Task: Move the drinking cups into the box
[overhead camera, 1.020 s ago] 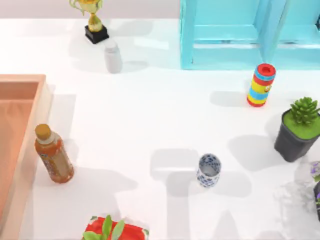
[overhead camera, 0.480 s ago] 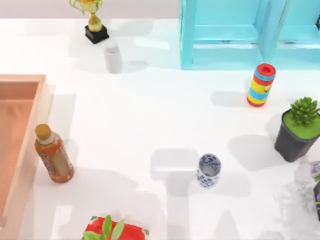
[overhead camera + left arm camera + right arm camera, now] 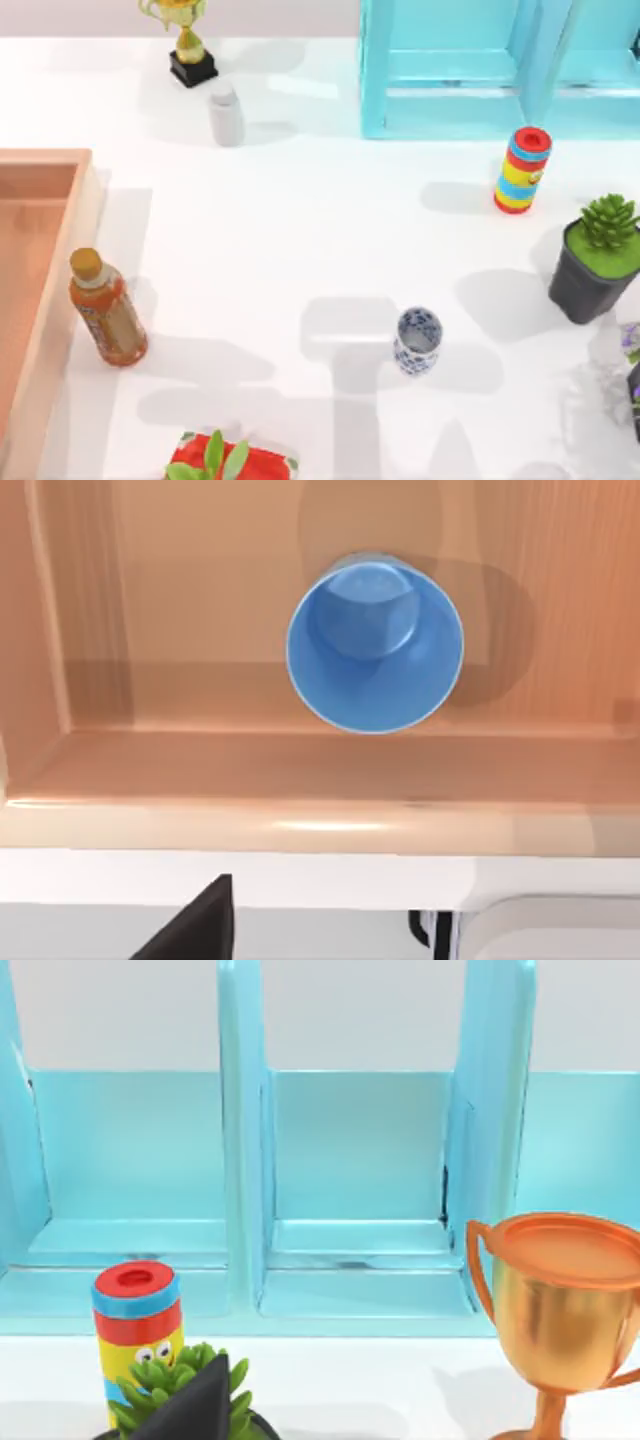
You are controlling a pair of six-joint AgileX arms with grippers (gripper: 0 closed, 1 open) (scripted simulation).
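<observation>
At the left edge of the top view lies the box (image 3: 40, 300), orange-brown wood with a thick light rim, on the white counter (image 3: 300, 230). Seen from the left wrist, the blue cup (image 3: 374, 645) stands upright on the box floor, close to one inner wall, mouth open toward the camera. A dark finger (image 3: 200, 925) of the left hand pokes in at the lower edge of that view; whether that hand is apart or together I cannot tell. Right of centre and low in the top view, the white cup with blue floral pattern (image 3: 417, 340) stands upright on the counter, well apart from the box. From the right wrist, a dark finger (image 3: 195, 1405) of the right hand overlaps a green succulent (image 3: 165, 1380); its state I cannot tell either.
</observation>
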